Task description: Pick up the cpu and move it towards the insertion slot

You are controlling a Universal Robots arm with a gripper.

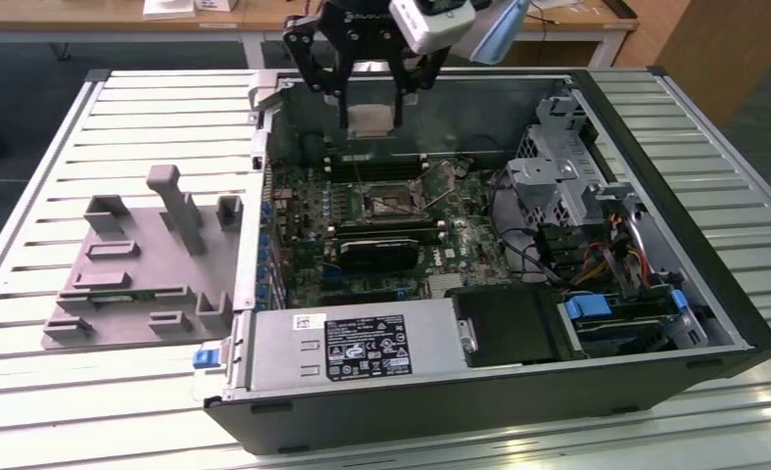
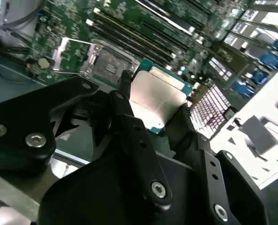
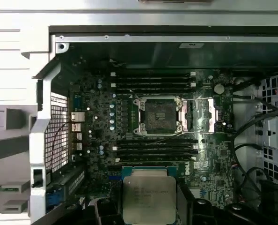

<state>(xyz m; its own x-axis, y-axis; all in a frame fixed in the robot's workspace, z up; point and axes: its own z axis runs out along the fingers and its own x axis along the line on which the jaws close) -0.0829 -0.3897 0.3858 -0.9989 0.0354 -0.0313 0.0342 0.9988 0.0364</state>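
The gripper (image 1: 370,98) is clamping the cpu (image 1: 369,119) between its black fingers (image 2: 125,101), one pressing on each opposite edge of the chip, as the second wrist view shows (image 2: 154,101). In the first wrist view the cpu (image 3: 149,199) is sitting flat in the grasp, silvery top facing the camera with a thin teal rim around it. In the exterior view the gripper is hanging above the open computer case (image 1: 698,284), over its far wall, with the chip clear of everything beneath it.

Beyond the chip, lower down on the green motherboard (image 3: 94,122), the insertion slot (image 3: 158,116) is lying open, its metal frame bright around a dark centre; the exterior view places it (image 1: 388,201) below and nearer the camera than the gripper, well apart from the chip. Long black memory slots (image 3: 153,82) are running on both sides of the socket.

Farther off, outside the case toward the exterior view's left, a grey fixture plate (image 1: 130,264) is resting on the slatted table (image 1: 45,215).
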